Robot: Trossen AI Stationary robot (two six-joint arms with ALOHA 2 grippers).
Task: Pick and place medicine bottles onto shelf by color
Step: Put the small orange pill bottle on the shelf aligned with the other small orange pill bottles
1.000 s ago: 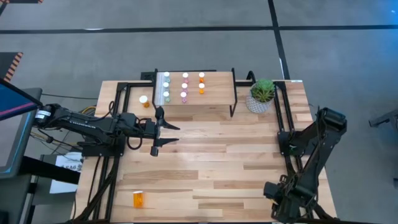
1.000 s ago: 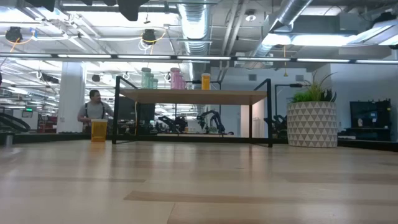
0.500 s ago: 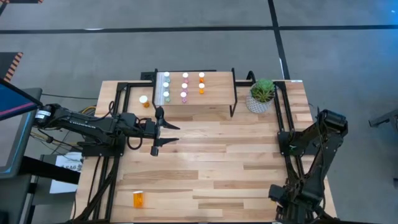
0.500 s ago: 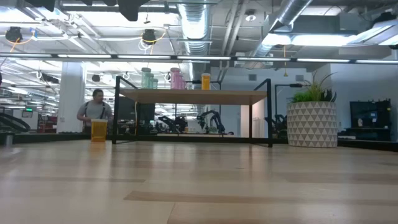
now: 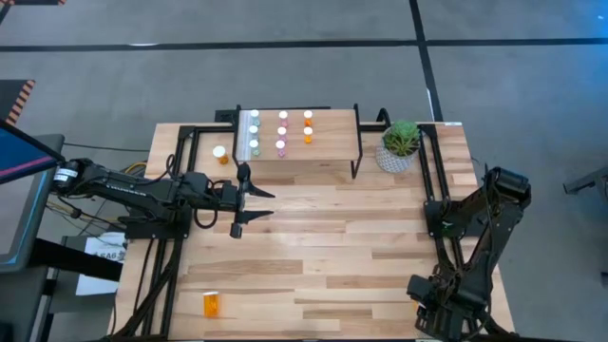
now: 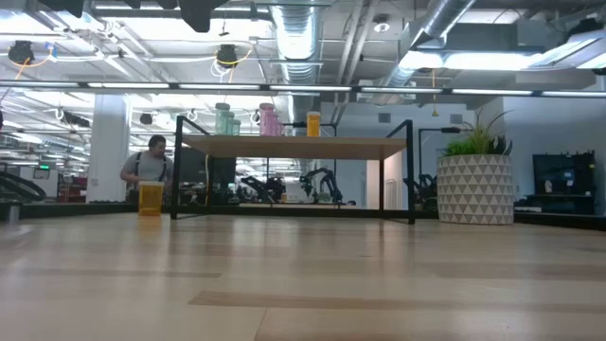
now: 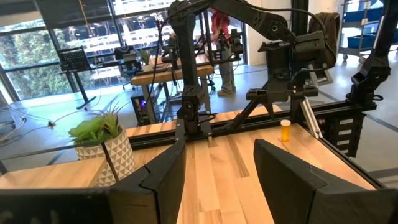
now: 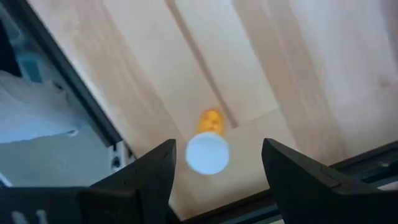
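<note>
Holds the left gripper (image 5: 264, 203) out over the table (image 5: 361, 237), just in front of the shelf (image 5: 332, 142) and toward its left end, with both fingers partly open and nothing between them. Parks the right gripper (image 8: 217, 148) at the table's near right corner, pointing down over the corner orange bottle (image 8: 210, 144), with the fingers parted well wider than its white cap and gripping nothing. Cannot tell from the wrist view alone whether those fingers reach down beside the body. In the left wrist view, shows that same bottle (image 7: 285, 130) upright on the wood by the right arm's base, with the arm's tool above it. Carries three colour columns on the shelf top: green bottles (image 5: 254, 131) at the left, pink bottles (image 5: 282, 131) in the middle, shelf orange bottles (image 5: 308, 127) at the right, each column apart from the next. Leaves the standing orange bottle (image 5: 220, 153) on the table just left of the shelf, outside its black legs. Leaves the lying orange bottle (image 5: 211, 304) near the front left corner, apparently on its side, well apart from both grippers. Has a potted plant (image 5: 401, 144) just right of the shelf. Shows a person (image 6: 147, 169) in the room beyond, behind the standing orange bottle in the low view.
</note>
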